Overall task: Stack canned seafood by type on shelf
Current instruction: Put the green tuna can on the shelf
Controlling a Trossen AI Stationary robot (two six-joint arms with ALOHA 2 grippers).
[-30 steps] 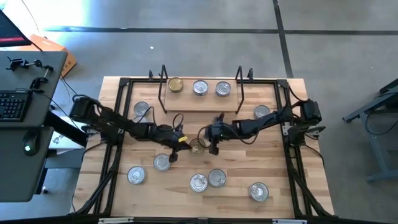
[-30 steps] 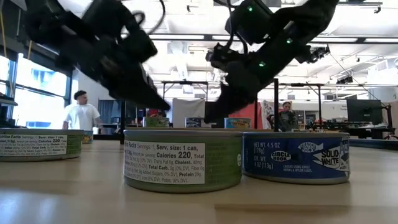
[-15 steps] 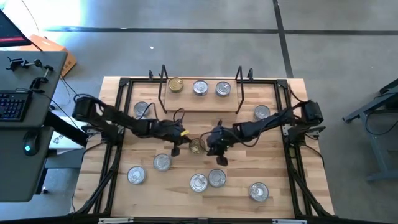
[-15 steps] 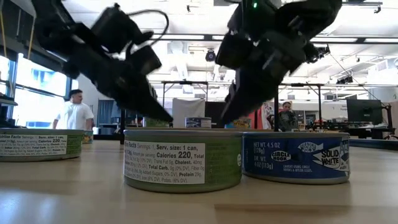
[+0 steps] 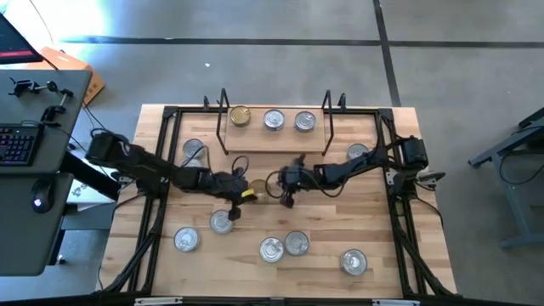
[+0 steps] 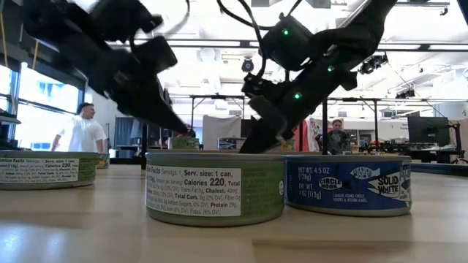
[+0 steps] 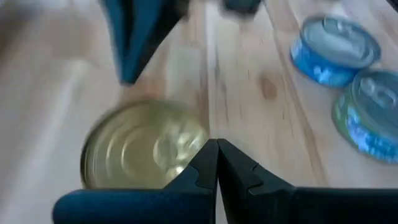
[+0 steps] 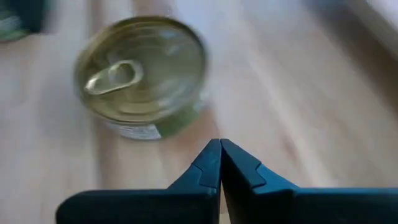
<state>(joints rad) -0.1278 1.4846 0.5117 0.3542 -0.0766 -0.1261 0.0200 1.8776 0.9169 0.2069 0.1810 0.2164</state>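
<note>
A gold-lidded can (image 5: 260, 188) with a pull tab (image 8: 111, 76) stands on the tabletop in front of the shelf (image 5: 274, 136). The shelf holds one gold can (image 5: 240, 116) and two silver-lidded cans (image 5: 274, 120) (image 5: 304, 121). My left gripper (image 5: 248, 195) (image 7: 217, 145) is shut, its tips at the loose gold can's left side. My right gripper (image 5: 284, 196) (image 8: 221, 144) is shut and slants down just right of that can, a short gap away. In the low view both (image 6: 191, 132) (image 6: 247, 148) point down behind a green-labelled can (image 6: 214, 186). My left gripper's shut fingertips (image 7: 210, 155) lie against the picture of the gold can's rim (image 7: 198, 144), slanting down from the table's left. Whether they touch the can I cannot tell.
Silver-lidded cans stand around the table: one at the left (image 5: 194, 150), one at the right (image 5: 358, 154), several near the front edge (image 5: 221, 221) (image 5: 186, 240) (image 5: 270, 249) (image 5: 353, 262). The shelf's black rod ends (image 5: 326, 119) rise behind the grippers. A desk with a keyboard (image 5: 17, 144) is left.
My right gripper swung toward the near edge, then came back toward the shelf and sank beside the gold can. My left gripper shifted slightly and tipped. The gold can has slid a little toward the table's left and far side. Both grippers stayed shut.
</note>
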